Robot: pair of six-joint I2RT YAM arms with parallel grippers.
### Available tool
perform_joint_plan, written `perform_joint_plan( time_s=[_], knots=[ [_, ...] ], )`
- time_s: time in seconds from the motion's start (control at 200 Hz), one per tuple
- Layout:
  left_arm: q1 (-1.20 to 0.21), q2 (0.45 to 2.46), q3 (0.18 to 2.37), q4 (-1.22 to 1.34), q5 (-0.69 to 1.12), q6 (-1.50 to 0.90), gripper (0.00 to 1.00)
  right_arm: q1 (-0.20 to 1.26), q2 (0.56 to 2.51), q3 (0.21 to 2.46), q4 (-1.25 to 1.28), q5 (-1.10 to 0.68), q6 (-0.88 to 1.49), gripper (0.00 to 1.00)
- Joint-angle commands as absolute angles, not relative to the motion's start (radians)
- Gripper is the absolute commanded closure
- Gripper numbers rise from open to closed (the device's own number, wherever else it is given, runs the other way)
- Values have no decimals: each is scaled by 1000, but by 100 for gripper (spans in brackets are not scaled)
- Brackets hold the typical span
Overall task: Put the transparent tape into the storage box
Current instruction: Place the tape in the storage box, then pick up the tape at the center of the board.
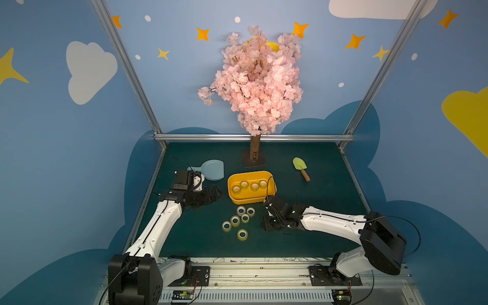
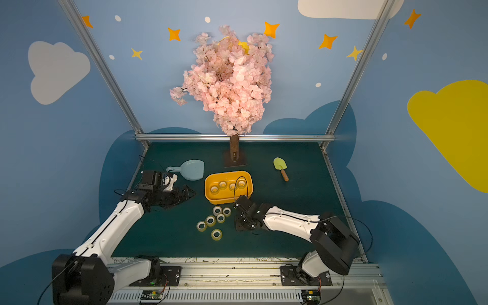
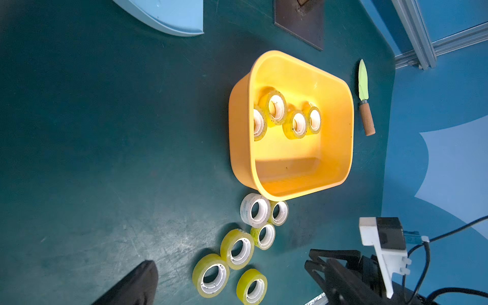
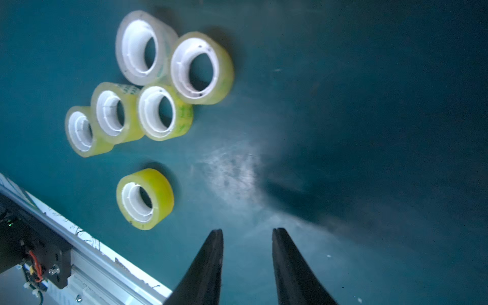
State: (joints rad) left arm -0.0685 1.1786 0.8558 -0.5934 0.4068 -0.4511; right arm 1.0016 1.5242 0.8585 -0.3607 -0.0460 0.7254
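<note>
Wrist view alone shows right end effector [image 4: 248,231] apart; left end effector [image 1: 215,194] unclear.

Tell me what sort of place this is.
Probably a staged robot demo booth, not a real room: cloud-and-star painted walls, an artificial blossom tree, and an aluminium frame around the green tabletop.

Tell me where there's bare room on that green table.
Free: the far right corner beyond the trowel, and the near strip between the loose tape rolls and the rail. Crowded: between the storage box and those rolls.
</note>
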Motion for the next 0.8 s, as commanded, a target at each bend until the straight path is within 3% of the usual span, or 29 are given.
perform_joint_plan(
  time_s=[0.0,0.285,0.796],
  knots=[
    [-49,1164,880,-604,415,-439,0,1048,1598,972,-358,-96,653,63],
    [-11,1142,877,-601,391,-442,0,1121,1773,1149,-430,-91,618,64],
    [6,1163,876,-598,418,-452,0,1165,1891,1306,-655,1,559,66]
  ],
)
